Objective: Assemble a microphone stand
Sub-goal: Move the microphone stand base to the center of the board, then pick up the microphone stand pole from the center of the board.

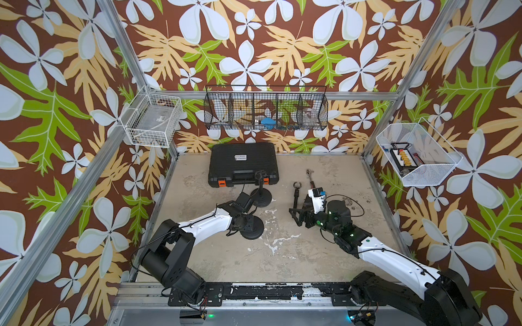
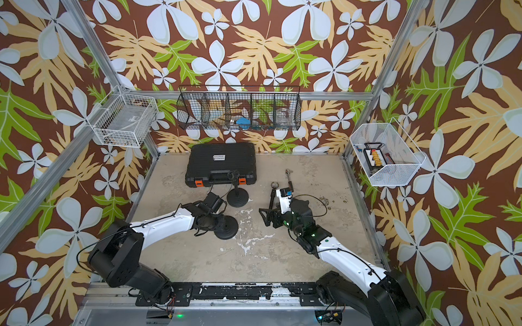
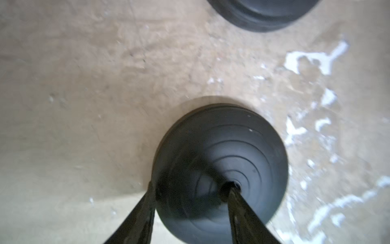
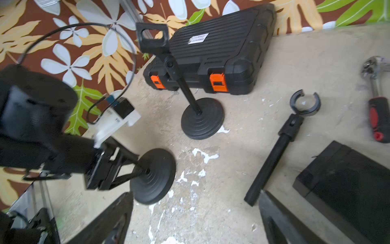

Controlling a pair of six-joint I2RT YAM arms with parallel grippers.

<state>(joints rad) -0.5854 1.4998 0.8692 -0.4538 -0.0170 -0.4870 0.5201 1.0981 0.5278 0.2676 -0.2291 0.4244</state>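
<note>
Starting out, I'd say: left gripper pinches flat round black stand base, rim to centre hole; right gripper spread, empty, near loose black clip-topped pole lying unfitted on beige table.

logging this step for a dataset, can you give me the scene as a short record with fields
left gripper: shut on the loose base, one finger at its rim, one at its centre hole
right gripper: open, empty, near the lower end of the loose pole
loose pole: flat on the table, clip end pointing away from the robot, untouched
finished stand: upright in front of the tool case
ratchet: flat beside the loose pole's clip end
</note>
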